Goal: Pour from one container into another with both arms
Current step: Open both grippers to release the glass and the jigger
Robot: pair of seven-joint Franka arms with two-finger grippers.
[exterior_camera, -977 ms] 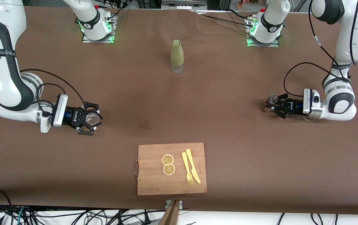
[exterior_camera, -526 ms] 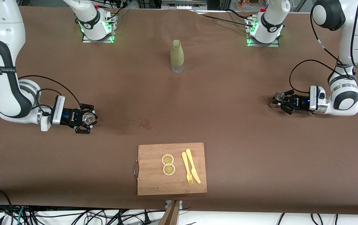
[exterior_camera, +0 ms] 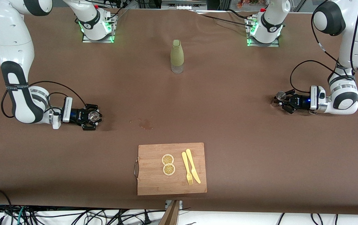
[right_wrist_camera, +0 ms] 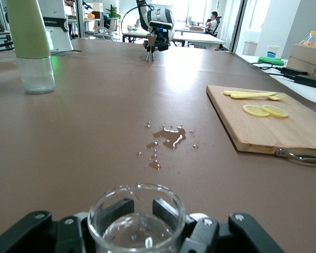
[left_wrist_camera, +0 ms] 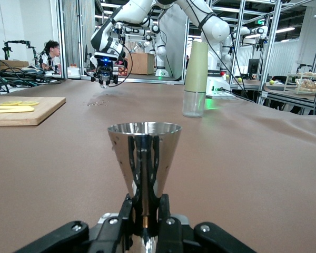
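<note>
Left pincer (exterior_camera: 279, 100) at mid right of the front frame, low at the tabletop (exterior_camera: 228, 125), closed around the narrow waist of a metal jigger (exterior_camera: 280, 95). In the left wrist view the jigger (left_wrist_camera: 144, 166) stands upright, cone mouth up, fingers (left_wrist_camera: 127, 221) pressed to either side of its waist.

Right pincer (exterior_camera: 93, 117) at mid left of the front frame, also low at the tabletop, closed around a small clear glass (exterior_camera: 93, 116). In the right wrist view the glass (right_wrist_camera: 136, 216) sits upright between the fingers (right_wrist_camera: 205, 234); whether it holds any liquid I cannot tell.

Green bottle (exterior_camera: 177, 56) with a clear base stands upright at upper centre, between the two arm bases. Small wet spill (exterior_camera: 146, 124) on the brown cover left of centre. Wooden cutting board (exterior_camera: 154, 184) at lower centre carries two lemon slices (exterior_camera: 168, 164) and a yellow fork (exterior_camera: 186, 168) and knife (exterior_camera: 193, 165) side by side.
</note>
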